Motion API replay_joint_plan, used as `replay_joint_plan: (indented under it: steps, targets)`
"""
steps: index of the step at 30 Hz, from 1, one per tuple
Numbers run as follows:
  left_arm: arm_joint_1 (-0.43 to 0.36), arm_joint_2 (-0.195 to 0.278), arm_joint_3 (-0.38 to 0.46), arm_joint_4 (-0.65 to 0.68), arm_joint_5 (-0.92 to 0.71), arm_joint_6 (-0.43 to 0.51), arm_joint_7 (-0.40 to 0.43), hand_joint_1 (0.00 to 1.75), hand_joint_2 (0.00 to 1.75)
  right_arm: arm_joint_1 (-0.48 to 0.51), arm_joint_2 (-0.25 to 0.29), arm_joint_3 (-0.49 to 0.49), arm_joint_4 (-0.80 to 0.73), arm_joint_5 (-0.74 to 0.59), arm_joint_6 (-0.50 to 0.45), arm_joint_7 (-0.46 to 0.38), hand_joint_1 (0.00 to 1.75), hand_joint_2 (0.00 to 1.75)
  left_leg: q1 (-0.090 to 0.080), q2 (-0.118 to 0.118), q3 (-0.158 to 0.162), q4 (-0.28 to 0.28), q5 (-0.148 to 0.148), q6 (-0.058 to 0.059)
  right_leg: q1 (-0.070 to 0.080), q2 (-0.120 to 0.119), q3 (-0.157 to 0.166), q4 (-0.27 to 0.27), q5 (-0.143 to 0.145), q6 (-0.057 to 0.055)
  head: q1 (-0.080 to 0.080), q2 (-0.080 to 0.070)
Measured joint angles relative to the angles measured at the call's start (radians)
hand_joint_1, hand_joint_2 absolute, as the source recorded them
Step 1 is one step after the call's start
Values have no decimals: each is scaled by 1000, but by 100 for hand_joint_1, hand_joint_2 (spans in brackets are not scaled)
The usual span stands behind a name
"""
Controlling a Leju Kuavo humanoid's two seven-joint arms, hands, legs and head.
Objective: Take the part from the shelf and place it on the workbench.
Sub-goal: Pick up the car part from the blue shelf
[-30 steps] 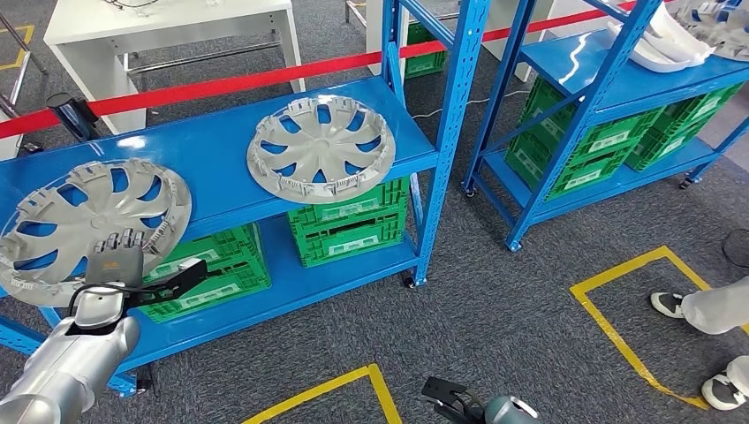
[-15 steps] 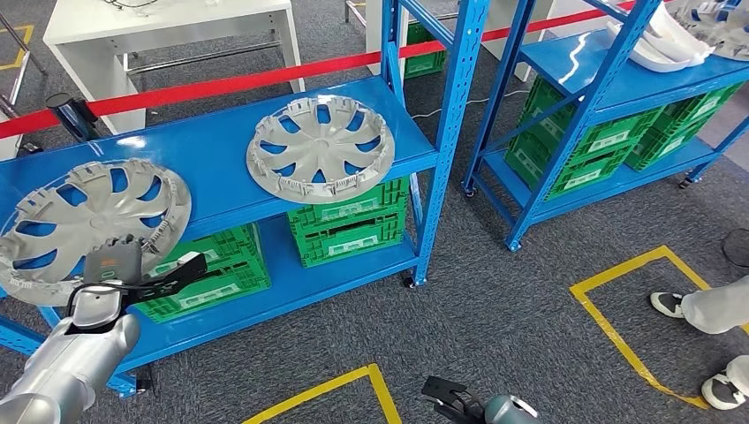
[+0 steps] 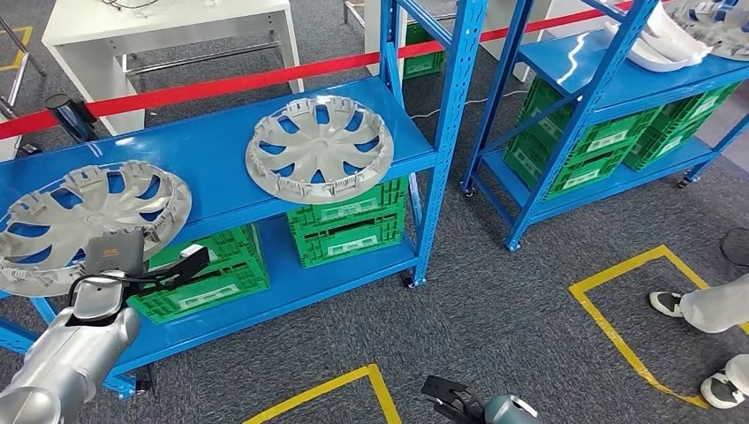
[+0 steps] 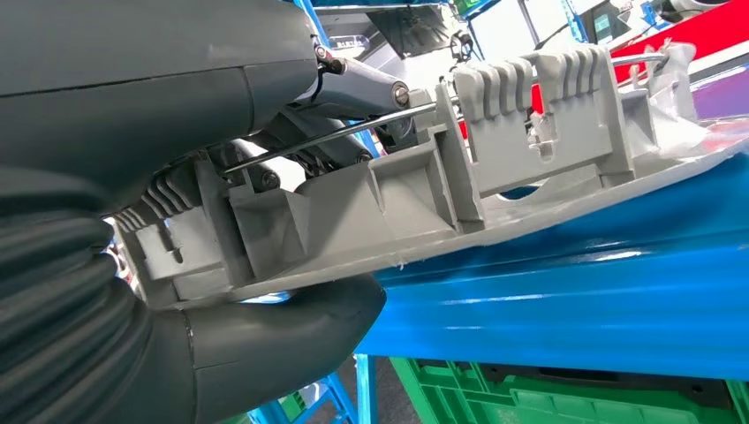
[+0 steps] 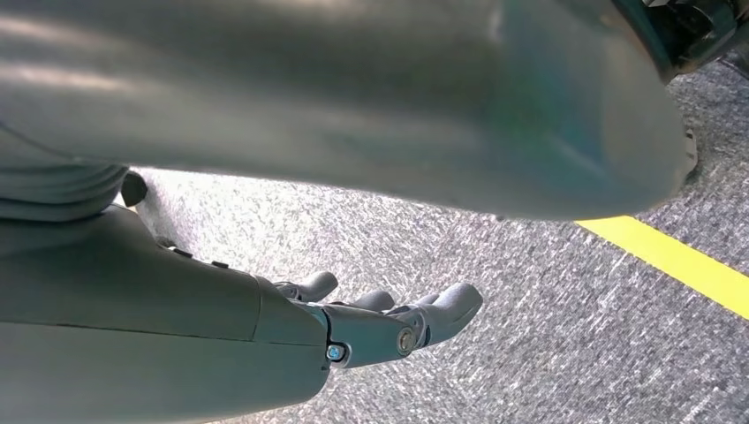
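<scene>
At the shelf (image 3: 221, 163) edge – left hand (image 3: 115, 261) grips hubcap (image 3: 84, 221), fingers hidden.

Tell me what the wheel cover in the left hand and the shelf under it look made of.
Wheel cover: likely moulded plastic, matte grey; the left wrist view shows thin ribs and clip tabs along its rim. Shelf: probably painted metal, glossy blue, mirroring the lights. The left hand grips the cover's edge.
</scene>
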Motion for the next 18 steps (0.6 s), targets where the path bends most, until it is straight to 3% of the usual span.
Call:
replay_joint_plan:
  steps: [18]
  targets:
    - [-3, 0, 0, 0, -16, 13, -2, 175, 175, -4, 0, 0, 0, 0, 0, 0, 0, 0, 0, 0, 0, -1, 0, 0, 0, 0, 0, 0, 0, 0, 0, 0]
